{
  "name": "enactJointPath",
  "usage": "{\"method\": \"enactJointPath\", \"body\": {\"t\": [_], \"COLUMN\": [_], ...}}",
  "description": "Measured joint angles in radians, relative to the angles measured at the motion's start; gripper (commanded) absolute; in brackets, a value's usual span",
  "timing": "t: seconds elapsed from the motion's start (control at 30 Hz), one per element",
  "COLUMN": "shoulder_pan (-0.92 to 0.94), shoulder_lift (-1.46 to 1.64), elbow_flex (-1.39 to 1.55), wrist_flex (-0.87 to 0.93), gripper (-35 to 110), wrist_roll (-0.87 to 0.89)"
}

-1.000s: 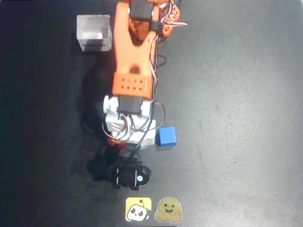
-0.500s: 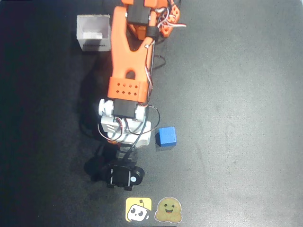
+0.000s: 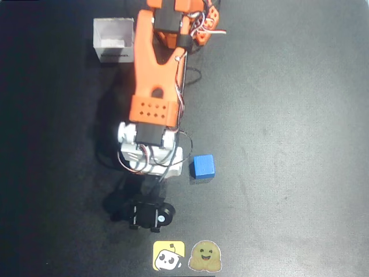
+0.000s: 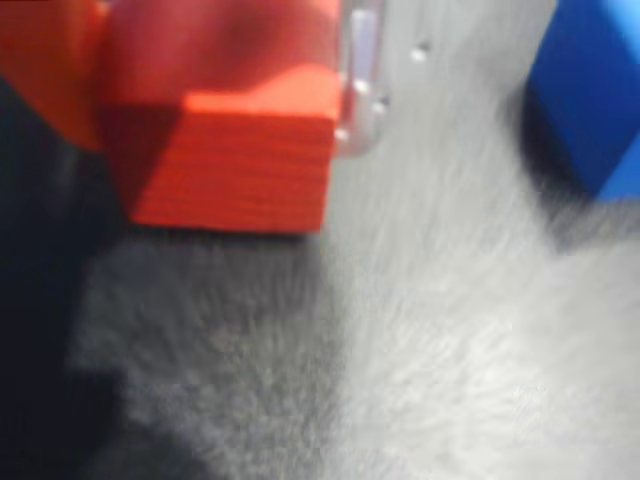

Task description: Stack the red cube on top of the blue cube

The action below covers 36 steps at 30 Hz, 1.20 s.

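In the wrist view the red cube (image 4: pixel 235 150) sits between my gripper's (image 4: pixel 225 120) jaws, an orange one at the left and a clear finger (image 4: pixel 362 80) pressed to its right face. The gripper is shut on the cube just above the grey table. The blue cube (image 4: pixel 595 95) lies to the upper right of that view, apart from the red one. Overhead, the blue cube (image 3: pixel 203 166) rests on the dark table just right of the arm's white wrist (image 3: pixel 151 153), which hides the red cube and the fingers.
A white open box (image 3: pixel 113 39) stands at the back left beside the orange arm (image 3: pixel 157 69). Two stickers (image 3: pixel 168 255) lie at the front edge below the black wrist camera (image 3: pixel 149 214). Open tabletop spreads to the right of the blue cube.
In the overhead view the arm's wrist and its camera have shifted a little to the left, away from the blue cube. The blue cube has not moved.
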Motion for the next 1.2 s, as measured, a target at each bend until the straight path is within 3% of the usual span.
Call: {"method": "enactJointPath", "body": {"t": [0.17, 0.3, 0.8, 1.2], "shoulder_pan": [-0.032, -0.083, -0.284, -0.307], "shoulder_lift": [0.000, 0.000, -0.038, -0.074], "elbow_flex": [-0.241, -0.298, -0.299, -0.299], "wrist_flex": [0.218, 0.282, 0.272, 0.244], "gripper": [0, 0, 0, 0], "wrist_roll": [0.003, 0.006, 0.040, 0.046]}}
